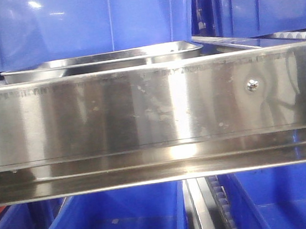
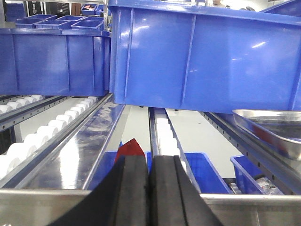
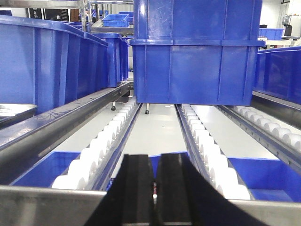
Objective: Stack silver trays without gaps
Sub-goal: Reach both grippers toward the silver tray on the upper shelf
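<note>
My left gripper (image 2: pixel 149 188) is closed on nothing, its black fingers (image 2: pixel 131 188) pressed together over the front edge of the roller shelf (image 2: pixel 42 134), and my right gripper (image 3: pixel 154 190) is closed and empty too. The shallow silver tray of shiny steel (image 1: pixel 102 62) sits at the shelf's front edge, just behind the brushed-steel rail (image 1: pixel 142 116). A blue plastic bin (image 1: pixel 91 21) stands behind the tray, in the lane between my two grippers.

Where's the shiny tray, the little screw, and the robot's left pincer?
silver tray (image 1: pixel 101 60): front view, on its front rim.
screw (image 1: pixel 252 84): front view, on its round head.
left pincer (image 2: pixel 149 162): left wrist view, midway between its two black tips.
</note>
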Tool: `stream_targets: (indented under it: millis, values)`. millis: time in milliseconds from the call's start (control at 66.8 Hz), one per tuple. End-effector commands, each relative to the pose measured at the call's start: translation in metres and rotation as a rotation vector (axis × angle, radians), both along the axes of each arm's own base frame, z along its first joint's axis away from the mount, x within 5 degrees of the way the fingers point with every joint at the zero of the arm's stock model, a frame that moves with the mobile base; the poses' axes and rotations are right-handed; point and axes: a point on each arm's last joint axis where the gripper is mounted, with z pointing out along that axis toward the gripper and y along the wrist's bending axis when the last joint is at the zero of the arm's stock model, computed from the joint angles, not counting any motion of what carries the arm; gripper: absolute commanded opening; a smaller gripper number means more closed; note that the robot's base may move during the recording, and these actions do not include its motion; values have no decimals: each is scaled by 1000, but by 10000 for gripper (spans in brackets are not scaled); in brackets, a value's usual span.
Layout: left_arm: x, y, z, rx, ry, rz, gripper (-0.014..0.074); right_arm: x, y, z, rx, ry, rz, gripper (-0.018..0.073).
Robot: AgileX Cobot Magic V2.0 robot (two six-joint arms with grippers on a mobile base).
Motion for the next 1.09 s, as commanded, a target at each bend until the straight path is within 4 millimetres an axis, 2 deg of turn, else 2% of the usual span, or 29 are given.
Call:
stream_targets:
  millis: [0,165,255,344,419,464,584,689,794,899,1078]
  values:
    - [0,0,2,-1,-18,-7,-15,0,0,2,-2,-24,-3,-16]
    - [-1,-1,5,0,-48,-8,-15,-1,0,3,-2,-32,-3,-16]
    - [-1,-1,9,-1,-90,-11,-15,-1,0,9,1,-101,-2,-16]
    - [-2,-1,15,3,-159,-14,-15,-4,0,23,5,-259,1,-16]
    - [-3,-1,21,-5,-230,-18,-15,-6,0,28,5,-300,2,-16]
    - [-4,-1,25,-10,-255,-19,-15,-8,0,37,5,-291,1,-16]
    - [-13,-1,57,-11,-286,-15,-15,-17,0,68,43,-233,4,-16]
    - [-23,0,82,-11,-201,-4,-15,-32,-1,100,50,-214,2,-16]
    - [-29,1,102,-12,-118,4,-15,-36,-1,117,48,-115,-3,-16]
    - [-28,2,115,-10,-38,9,-15,-26,-1,127,45,43,-9,-16]
    - [-9,2,127,-6,204,21,-15,6,-1,138,27,399,-18,-16]
